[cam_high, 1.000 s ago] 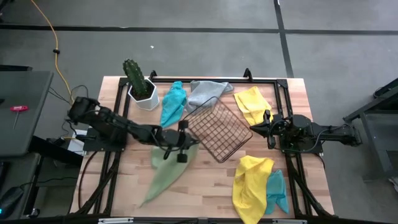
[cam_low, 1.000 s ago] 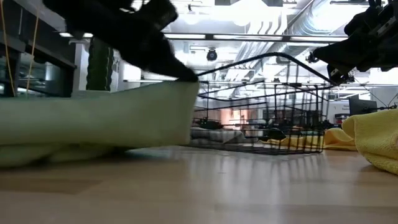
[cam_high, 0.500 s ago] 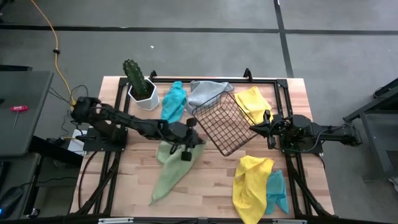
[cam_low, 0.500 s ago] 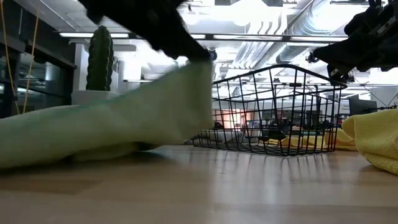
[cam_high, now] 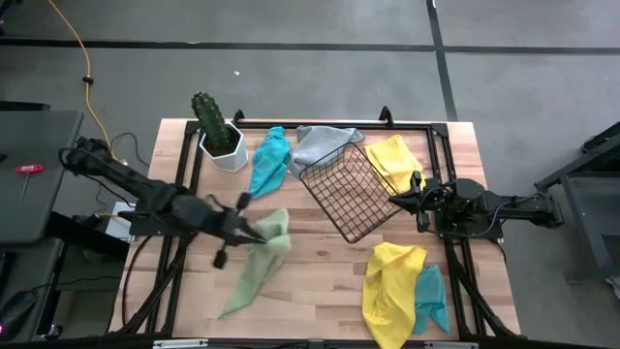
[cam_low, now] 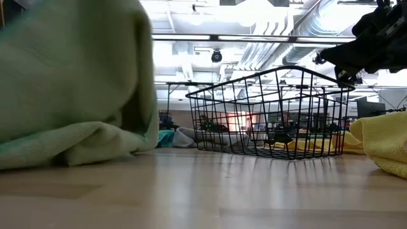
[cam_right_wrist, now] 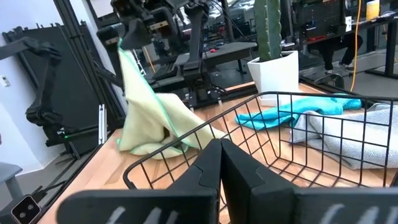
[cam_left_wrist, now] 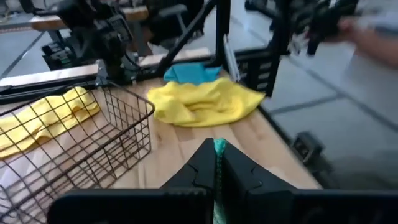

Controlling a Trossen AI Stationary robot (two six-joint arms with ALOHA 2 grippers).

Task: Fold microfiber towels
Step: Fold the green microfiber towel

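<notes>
My left gripper (cam_high: 260,233) is over the table's left half, shut on a light green towel (cam_high: 254,267), which fills the left of the low view (cam_low: 70,95). My right gripper (cam_high: 407,199) waits shut and empty at the right, beside the black wire basket (cam_high: 351,194). A teal towel (cam_high: 271,160), a grey one (cam_high: 325,143) and a yellow one (cam_high: 392,160) lie crumpled along the far edge. Another yellow towel (cam_high: 392,281) lies at the near right, partly over a teal one (cam_high: 433,299). My left gripper pinches the green towel's upper end between its two fingers; a strip of its teal-hemmed edge (cam_left_wrist: 219,147) shows between the fingertips. The fingers come nearly level from the table's left. The towel hangs slack below them (cam_right_wrist: 134,93), its lower end (cam_high: 232,301) lying on the table.
A cactus in a white pot (cam_high: 215,131) stands at the far left corner. The basket sits flat mid-table between the two arms. Bare wood (cam_high: 320,281) lies between the green towel and the near yellow one.
My left gripper has risen and drawn back toward the table's left edge, staying shut on the green towel. The towel's held end has lifted off the table and away from the basket, while its near end stays down. The basket has shifted a little toward the far right and settled flat.
</notes>
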